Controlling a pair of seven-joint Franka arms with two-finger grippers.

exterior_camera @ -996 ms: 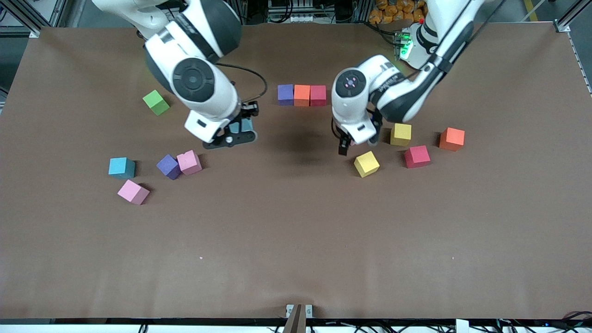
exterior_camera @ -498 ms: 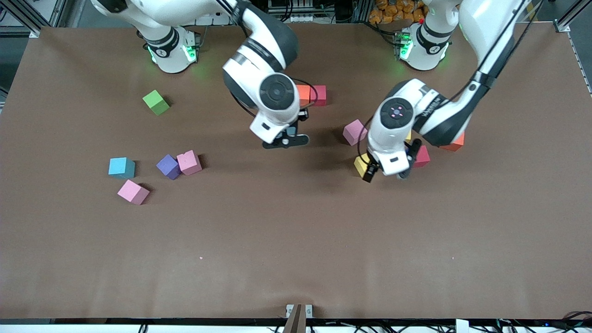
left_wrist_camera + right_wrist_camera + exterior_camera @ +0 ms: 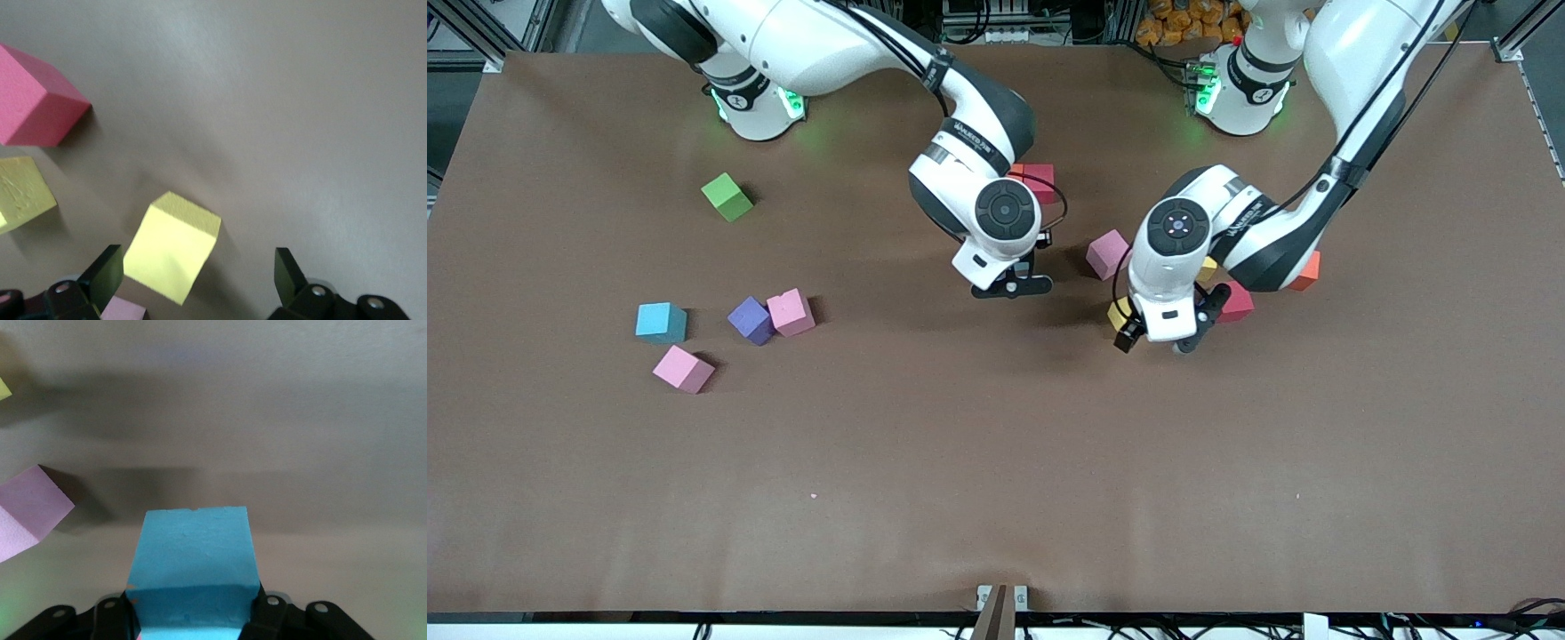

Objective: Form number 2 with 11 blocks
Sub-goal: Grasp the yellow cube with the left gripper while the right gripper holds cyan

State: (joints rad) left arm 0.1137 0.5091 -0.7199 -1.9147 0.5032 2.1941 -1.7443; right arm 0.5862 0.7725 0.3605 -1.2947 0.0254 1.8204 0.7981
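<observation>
Brown matting covers the whole table (image 3: 996, 462), with the blocks strewn across it. Between the right gripper (image 3: 1009, 283) jaws sits a light blue block (image 3: 193, 567), pinched and carried over bare mat just in front of the started row, where a red block (image 3: 1040, 178) shows past the arm. That row decides the coming move: the carried cube likely goes against its red end, on the side nearer the front camera. The left gripper (image 3: 1152, 342) hangs with jaws spread over a yellow block (image 3: 172, 255), which lies between them turned at an angle. A pink block (image 3: 1108, 253) rests between the two grippers, a lime-green cube (image 3: 727, 196) well apart.
</observation>
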